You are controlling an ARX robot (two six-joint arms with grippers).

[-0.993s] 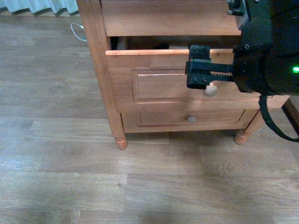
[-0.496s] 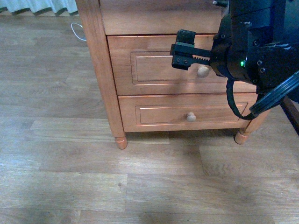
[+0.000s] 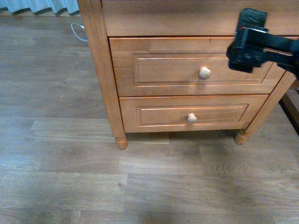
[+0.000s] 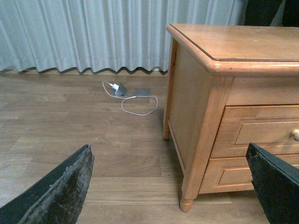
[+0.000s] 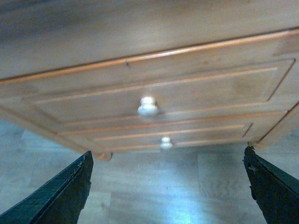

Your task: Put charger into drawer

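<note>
The drawer [image 3: 163,70], the taller upper one with a recessed panel and a pale round knob [image 3: 204,73], is shut. It also shows in the right wrist view [image 5: 196,88] and the left wrist view [image 4: 266,130]. The charger is hidden. My right gripper [image 3: 247,46] is open and empty, hanging in front of the drawer's right end, clear of the knob. In its own view [image 5: 168,154] the jaws stand wide apart, facing the drawer front. My left gripper [image 4: 168,154] is open and empty, off to the cabinet's left side.
The shallower lower drawer [image 3: 191,114] with a smaller knob is shut. The wooden cabinet [image 4: 243,42] stands on turned legs on the wood floor. A white cable with small grey blocks [image 4: 126,91] lies on the floor by the curtain [image 4: 84,32].
One second ago the drawer stood open with my right gripper at its front. It was then pushed shut. My right gripper has since drawn back to the right.
</note>
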